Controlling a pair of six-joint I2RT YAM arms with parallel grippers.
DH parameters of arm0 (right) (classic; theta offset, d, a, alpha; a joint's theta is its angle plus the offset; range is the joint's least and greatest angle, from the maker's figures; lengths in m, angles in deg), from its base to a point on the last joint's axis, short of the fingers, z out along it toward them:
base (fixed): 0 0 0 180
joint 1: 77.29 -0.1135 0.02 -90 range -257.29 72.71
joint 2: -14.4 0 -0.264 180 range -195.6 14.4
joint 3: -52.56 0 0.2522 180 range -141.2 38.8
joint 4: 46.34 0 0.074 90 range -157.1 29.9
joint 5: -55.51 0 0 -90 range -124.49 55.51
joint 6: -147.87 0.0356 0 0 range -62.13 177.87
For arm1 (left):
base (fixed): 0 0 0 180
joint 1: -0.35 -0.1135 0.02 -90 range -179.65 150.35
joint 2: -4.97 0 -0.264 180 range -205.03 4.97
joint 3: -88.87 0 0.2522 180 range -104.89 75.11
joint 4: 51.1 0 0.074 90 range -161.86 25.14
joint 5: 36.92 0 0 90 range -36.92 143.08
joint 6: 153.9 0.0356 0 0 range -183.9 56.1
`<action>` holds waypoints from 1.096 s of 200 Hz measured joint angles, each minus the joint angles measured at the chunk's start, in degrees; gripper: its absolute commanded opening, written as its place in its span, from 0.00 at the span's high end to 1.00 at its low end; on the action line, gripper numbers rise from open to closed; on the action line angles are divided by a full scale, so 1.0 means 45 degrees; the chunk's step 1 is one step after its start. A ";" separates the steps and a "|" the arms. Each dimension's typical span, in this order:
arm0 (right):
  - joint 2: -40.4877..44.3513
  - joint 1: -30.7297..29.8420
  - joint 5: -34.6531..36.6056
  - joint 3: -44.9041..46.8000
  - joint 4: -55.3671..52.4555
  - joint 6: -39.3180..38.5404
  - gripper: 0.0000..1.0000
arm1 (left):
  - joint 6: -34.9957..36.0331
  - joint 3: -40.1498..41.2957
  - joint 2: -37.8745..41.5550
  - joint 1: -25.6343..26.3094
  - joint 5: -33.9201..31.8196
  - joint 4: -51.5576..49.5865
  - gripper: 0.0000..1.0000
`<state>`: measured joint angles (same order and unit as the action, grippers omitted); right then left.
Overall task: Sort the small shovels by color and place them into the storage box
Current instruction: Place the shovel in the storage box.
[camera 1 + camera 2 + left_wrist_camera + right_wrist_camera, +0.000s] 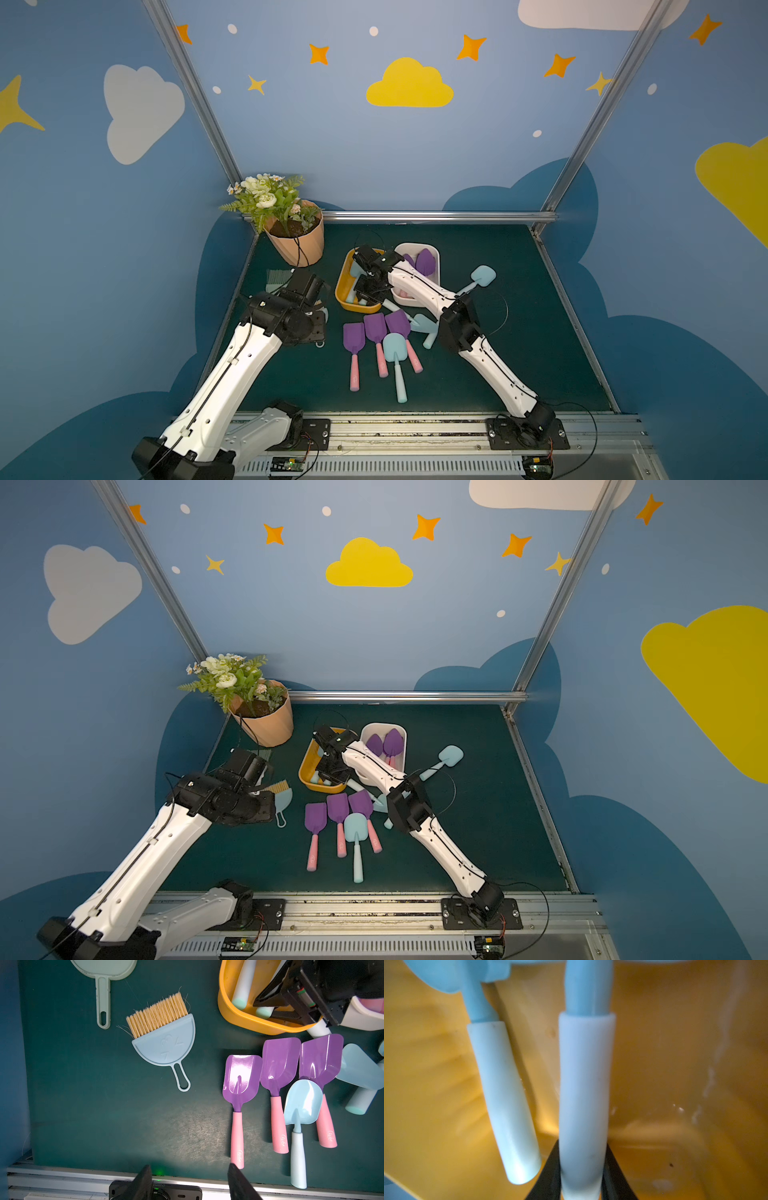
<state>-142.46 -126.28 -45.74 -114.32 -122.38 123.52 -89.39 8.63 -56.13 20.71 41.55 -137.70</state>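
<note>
**Rest the blue shovel on the tub floor before letting go**

The left pincer (189,1168) hangs over the bench (104,1115), jaws apart with nothing between them. The dustpan (164,1047) lies just beyond it. That arm looks best left where it is, clear of the work. Next along, three purple shovels (278,1064) lie side by side on the bench, with a loose blue shovel (301,1101) across one pink handle. These are yet to be sorted.

The step in hand is in the yellow tub (340,289). The right pincer (583,1167) is down inside it, clamped on the pale handle of the held shovel (585,1084). A stored shovel (502,1095) already lies close beside it. Whether the held one touches the tub floor cannot be told.

My advice is to lower it until it rests, parallel to its neighbour. Then part the jaws slowly and lift straight up, so no finger drags a handle. That should also avoid nudging the tub into the white tub (438,259) just beside it, which holds purple blades (424,262). Farthest right, a far blue shovel (483,276) lies on the bench.
</note>
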 measured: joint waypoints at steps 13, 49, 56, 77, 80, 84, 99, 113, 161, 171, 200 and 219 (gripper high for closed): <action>-0.0015 0.0029 -0.0029 -0.0010 0.0000 0.0005 0.95 | 0.0010 0.0000 0.0000 0.0000 0.0000 0.0000 0.49; -0.0049 0.0112 -0.0083 -0.0068 0.0005 0.0015 0.93 | 0.0058 0.0000 -0.0005 -0.0015 -0.0005 0.0000 0.49; -0.0049 0.0121 -0.0097 -0.0068 0.0005 0.0015 0.92 | 0.0063 0.0000 0.0000 -0.0024 -0.0005 0.0000 0.49; -0.0058 0.0126 -0.0097 -0.0073 0.0005 0.0015 0.90 | 0.0102 0.0000 0.0000 -0.0034 -0.0005 0.0000 0.48; -0.0058 0.0126 -0.0102 -0.0073 0.0005 0.0015 0.89 | 0.0107 0.0000 0.0000 -0.0039 -0.0005 -0.0005 0.48; -0.0068 0.0131 -0.0102 -0.0073 0.0005 0.0015 0.89 | 0.0107 0.0000 0.0000 -0.0039 -0.0005 -0.0005 0.48; -0.0073 0.0131 -0.0112 -0.0092 0.0000 0.0015 0.87 | 0.0141 0.0000 0.0000 -0.0063 -0.0005 0.0000 0.48; -0.0083 0.0131 -0.0121 -0.0097 0.0000 0.0015 0.86 | 0.0146 0.0000 0.0000 -0.0083 -0.0005 -0.0005 0.48; -0.0117 0.0160 -0.0180 -0.0146 -0.0010 0.0015 0.82 | 0.0185 0.0000 -0.0005 -0.0083 0.0000 0.0000 0.48; -0.0117 0.0175 -0.0199 -0.0146 -0.0010 0.0010 0.81 | 0.0194 0.0000 -0.0005 -0.0083 0.0000 0.0000 0.48; -0.0121 0.0194 -0.0262 -0.0151 -0.0015 -0.0005 0.77 | 0.0199 0.0000 -0.0005 -0.0107 -0.0005 0.0000 0.47; -0.0126 0.0204 -0.0287 -0.0151 -0.0019 -0.0010 0.75 | 0.0209 0.0000 -0.0005 -0.0107 -0.0005 0.0000 0.47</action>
<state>-143.03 -125.36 -47.03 -115.00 -122.47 123.48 -88.45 8.63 -56.15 20.23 41.53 -137.70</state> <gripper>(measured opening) 0.263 0.525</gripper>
